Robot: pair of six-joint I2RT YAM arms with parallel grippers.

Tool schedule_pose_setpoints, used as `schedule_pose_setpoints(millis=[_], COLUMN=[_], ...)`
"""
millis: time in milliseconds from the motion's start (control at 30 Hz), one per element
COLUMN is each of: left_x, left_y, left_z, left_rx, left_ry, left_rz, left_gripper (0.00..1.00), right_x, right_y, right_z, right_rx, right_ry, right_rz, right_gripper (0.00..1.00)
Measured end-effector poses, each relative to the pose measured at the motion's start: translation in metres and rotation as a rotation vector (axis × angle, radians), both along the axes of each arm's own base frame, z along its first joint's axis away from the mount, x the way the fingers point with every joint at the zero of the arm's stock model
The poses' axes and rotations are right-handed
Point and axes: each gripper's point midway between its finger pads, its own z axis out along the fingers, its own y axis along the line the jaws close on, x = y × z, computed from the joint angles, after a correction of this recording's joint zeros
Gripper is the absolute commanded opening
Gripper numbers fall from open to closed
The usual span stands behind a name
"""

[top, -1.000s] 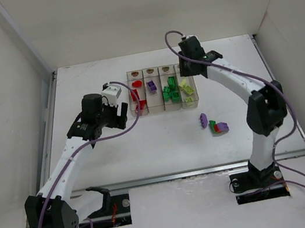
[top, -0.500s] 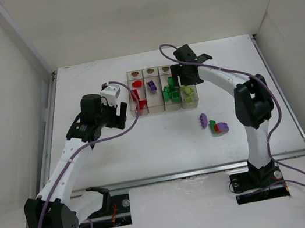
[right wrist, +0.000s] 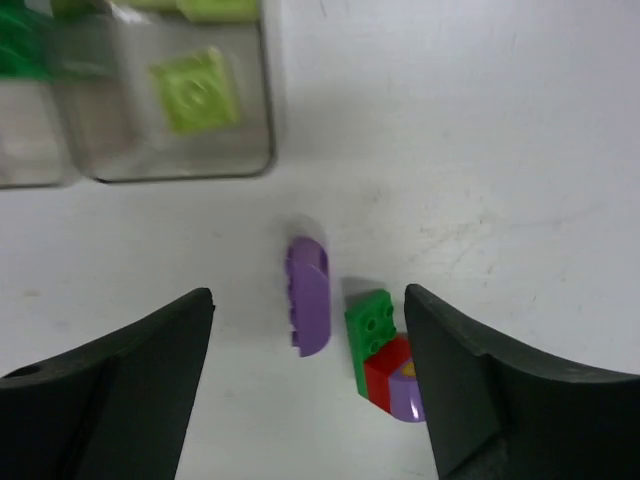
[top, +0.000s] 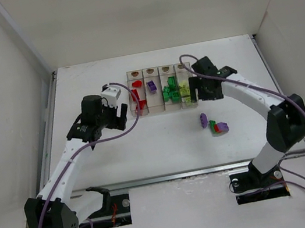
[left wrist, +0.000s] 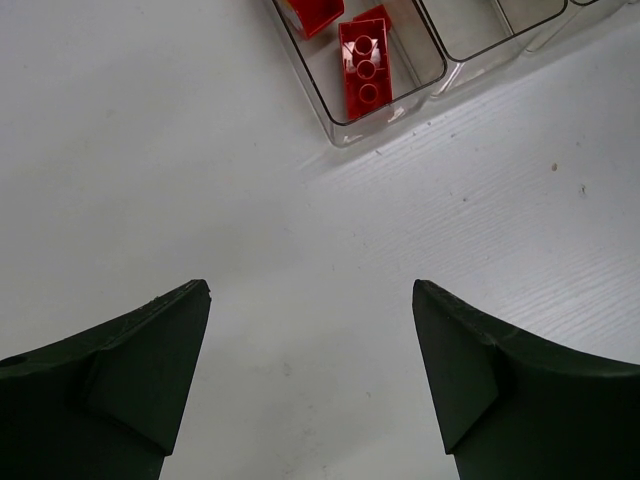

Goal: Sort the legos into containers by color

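— Right gripper (right wrist: 308,292) has swung off the containers (top: 165,111) toward the loose legos (top: 216,127)?

— Yes. Left gripper (left wrist: 310,290), spread wide and empty, hangs over the matte white table (left wrist: 150,150). A glossy studded red brick (left wrist: 365,80) lies in the clear container ahead. The right is likewise spread and empty, with a rounded purple brick (right wrist: 308,312) untouched on the table between its fingers and a yellow-green square (right wrist: 195,90) in the container ahead-left.

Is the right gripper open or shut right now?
Open. The right gripper has its fingers wide apart in the wrist view, gripping nothing; a purple lego lies on the table below.
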Motion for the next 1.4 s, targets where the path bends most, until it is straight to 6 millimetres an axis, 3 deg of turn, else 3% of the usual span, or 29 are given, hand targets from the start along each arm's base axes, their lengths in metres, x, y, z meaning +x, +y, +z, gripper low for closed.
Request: schedule_pose_setpoints(millis=[133, 200, 400, 633, 667, 767, 867, 933, 1000, 1133, 1200, 1267, 1333, 1400], left_x=[-0.001, -0.001, -0.003, -0.004, -0.004, -0.004, -0.004, -0.004, -0.004, -0.004, -0.004, -0.004, -0.003, -0.002], left_y=[0.000, 0.000, 0.001, 0.001, 0.001, 0.001, 0.001, 0.001, 0.001, 0.001, 0.001, 0.002, 0.003, 0.005], left_z=[-0.002, -0.002, -0.003, 0.000, 0.000, 0.001, 0.001, 0.001, 0.001, 0.001, 0.001, 0.001, 0.001, 0.001], left_rx=[0.000, 0.000, -0.001, -0.003, -0.004, -0.005, -0.005, -0.005, -0.004, -0.005, -0.004, -0.002, 0.001, 0.002], left_ry=[0.004, 0.004, 0.001, -0.007, -0.008, -0.011, -0.011, -0.011, -0.011, -0.011, -0.012, -0.012, -0.013, -0.014], left_rz=[-0.001, -0.002, -0.002, -0.002, -0.002, -0.002, -0.002, -0.002, -0.002, -0.002, -0.001, 0.001, 0.006, 0.015], left_gripper=[0.80, 0.80, 0.80, 0.80, 0.80, 0.80, 0.80, 0.80, 0.80, 0.80, 0.80, 0.81, 0.81, 0.81], right_x=[-0.040, -0.053, -0.044, -0.039, -0.039, -0.040, -0.039, -0.033, -0.031, -0.025, -0.002, 0.035, 0.068, 0.096], right_y=[-0.014, -0.019, -0.012, 0.003, 0.005, 0.011, 0.030, 0.058, 0.096, 0.162, 0.177, 0.189, 0.198, 0.207], right_z=[-0.080, -0.101, -0.100, -0.106, -0.106, -0.103, -0.090, -0.071, -0.043, 0.036, 0.073, 0.103, 0.115, 0.107], right_rx=[-0.082, -0.110, -0.088, -0.076, -0.076, -0.080, -0.052, -0.002, 0.062, 0.195, 0.234, 0.272, 0.287, 0.280], right_ry=[0.234, 0.305, 0.269, 0.263, 0.262, 0.264, 0.255, 0.204, 0.111, -0.140, -0.248, -0.353, -0.404, -0.418], right_rz=[-0.028, -0.031, 0.001, 0.053, 0.061, 0.078, 0.133, 0.227, 0.353, 0.495, 0.459, 0.382, 0.317, 0.274], right_gripper=[0.68, 0.67, 0.56, 0.12, 0.02, 0.00, 0.00, 0.00, 0.00, 0.00, 0.00, 0.00, 0.00, 0.00])
